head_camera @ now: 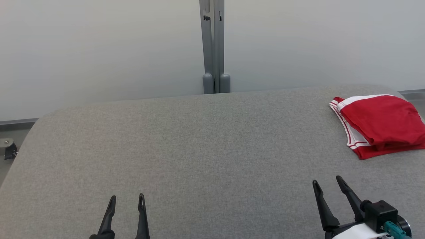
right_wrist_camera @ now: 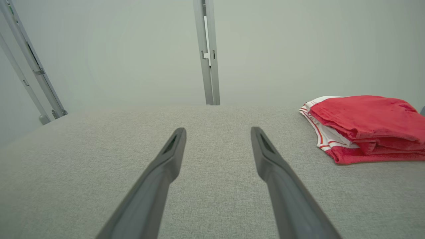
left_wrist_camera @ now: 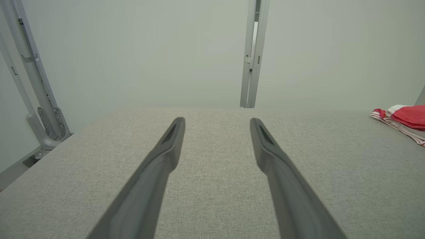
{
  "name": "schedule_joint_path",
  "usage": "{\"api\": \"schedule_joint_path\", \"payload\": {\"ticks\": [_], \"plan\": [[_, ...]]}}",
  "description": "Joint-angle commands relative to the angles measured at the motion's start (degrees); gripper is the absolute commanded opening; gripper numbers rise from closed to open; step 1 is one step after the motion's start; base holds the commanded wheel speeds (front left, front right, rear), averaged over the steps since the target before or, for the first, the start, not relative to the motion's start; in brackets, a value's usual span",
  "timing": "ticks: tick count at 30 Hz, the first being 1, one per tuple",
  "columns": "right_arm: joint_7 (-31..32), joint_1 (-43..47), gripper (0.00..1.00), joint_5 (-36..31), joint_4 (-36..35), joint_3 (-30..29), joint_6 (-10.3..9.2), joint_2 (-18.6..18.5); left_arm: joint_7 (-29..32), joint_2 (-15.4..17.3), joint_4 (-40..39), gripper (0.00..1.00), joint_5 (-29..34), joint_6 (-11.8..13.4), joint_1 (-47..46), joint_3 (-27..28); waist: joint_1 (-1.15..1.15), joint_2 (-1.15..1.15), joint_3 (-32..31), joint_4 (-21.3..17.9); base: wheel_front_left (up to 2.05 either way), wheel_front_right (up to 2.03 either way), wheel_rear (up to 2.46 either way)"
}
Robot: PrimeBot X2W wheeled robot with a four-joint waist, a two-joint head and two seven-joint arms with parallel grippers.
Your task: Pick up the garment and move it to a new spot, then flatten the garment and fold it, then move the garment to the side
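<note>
The garment lies folded into a compact red stack at the far right of the grey table, with white sleeve fabric and thin red stripes showing along its left edge. The same garment sits to the right of my right fingers, and a sliver of the garment shows at the right edge of the left wrist view. Low at the right, my right gripper is open and apart from the stack. At the bottom left, my left gripper is open too. Nothing lies between either pair of fingers.
The grey fabric table spreads across the view, its far edge meeting a pale wall. A grey metal post stands behind the middle. Slanted grey frame bars rise past the table's left corner.
</note>
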Motion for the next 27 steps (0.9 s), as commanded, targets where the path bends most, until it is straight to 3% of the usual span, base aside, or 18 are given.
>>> {"api": "schedule_joint_path", "payload": {"ticks": [1, 25, 26, 27], "plan": [[-0.1, 1.0, 1.0, -0.2, 0.0, 0.2, -0.06, 0.3, 0.0, 0.1, 0.3, 1.0, -0.2, 0.0, 0.9, 0.1, 0.0, 0.0, -0.4, 0.2, 0.0, 0.0, 0.0], [-0.1, 2.7, 1.0, -1.4, 1.1, 0.0, -0.06, 1.7, 0.0, 0.1, 1.4, 1.0, 0.4, 0.0, 1.3, -0.5, 0.0, 0.0, -1.0, 1.1, 0.0, 0.0, 0.0], [-0.1, 2.7, 0.0, -1.5, 1.2, -0.1, -0.06, 1.7, 0.0, 0.1, 1.4, 0.0, 0.6, 0.1, 1.3, -0.5, 0.0, 0.0, -1.1, 1.1, 0.0, 0.0, 0.0], [0.0, 2.0, 0.0, -1.0, 1.2, 0.1, 0.0, 1.6, 0.0, 0.0, 1.5, 0.0, -0.1, 0.0, 1.0, -0.5, 0.0, 0.0, -1.1, 1.1, 0.0, 0.0, 0.0]]}}
